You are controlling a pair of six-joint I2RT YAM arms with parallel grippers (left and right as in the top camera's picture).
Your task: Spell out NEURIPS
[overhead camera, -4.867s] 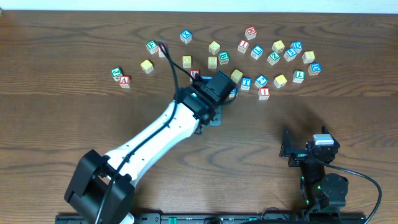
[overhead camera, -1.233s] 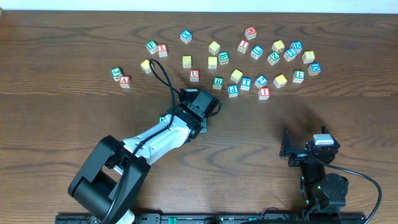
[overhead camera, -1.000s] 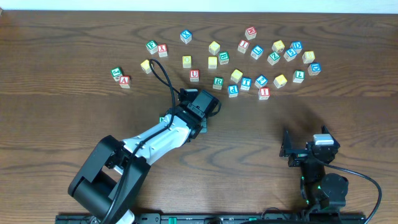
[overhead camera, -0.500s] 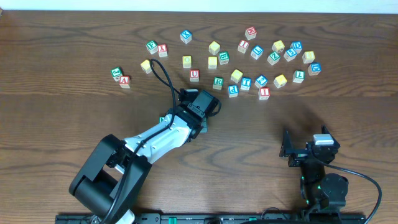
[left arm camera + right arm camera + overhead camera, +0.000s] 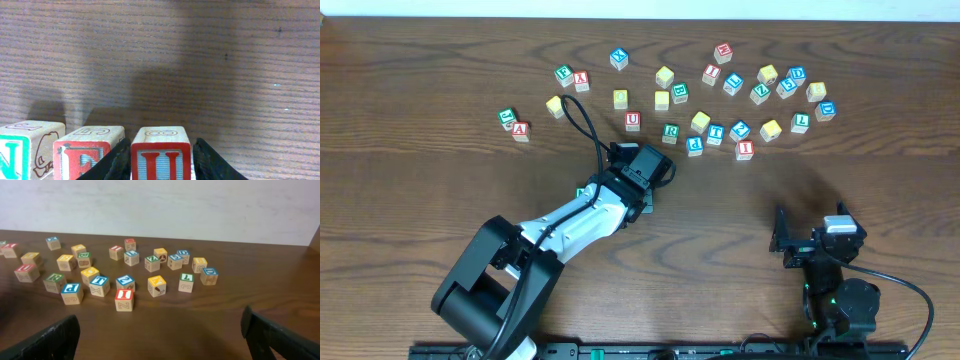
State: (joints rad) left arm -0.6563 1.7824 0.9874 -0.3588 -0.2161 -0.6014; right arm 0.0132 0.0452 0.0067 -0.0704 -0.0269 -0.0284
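Note:
In the left wrist view a green N cube [image 5: 22,155], a red E cube [image 5: 87,152] and a red U cube [image 5: 161,152] stand in a row on the table. My left gripper [image 5: 162,160] straddles the U cube. Its left finger is against the cube and a thin gap shows at the right finger. From overhead the left gripper [image 5: 632,203] is under the wrist, which hides the row. The green R [image 5: 670,131], blue P [image 5: 695,145] and red I [image 5: 744,149] cubes lie in the far pile. My right gripper [image 5: 160,335] is wide open and empty.
Many other letter cubes are scattered along the far side, among them a second red U [image 5: 632,121], several yellow-faced ones [image 5: 700,121], and green and red A cubes at the far left [image 5: 514,123]. The right arm [image 5: 825,255] rests near the front right.
About five seconds ago the left arm reached into the far pile. It has since drawn back toward the front, and has barely moved in the last second.

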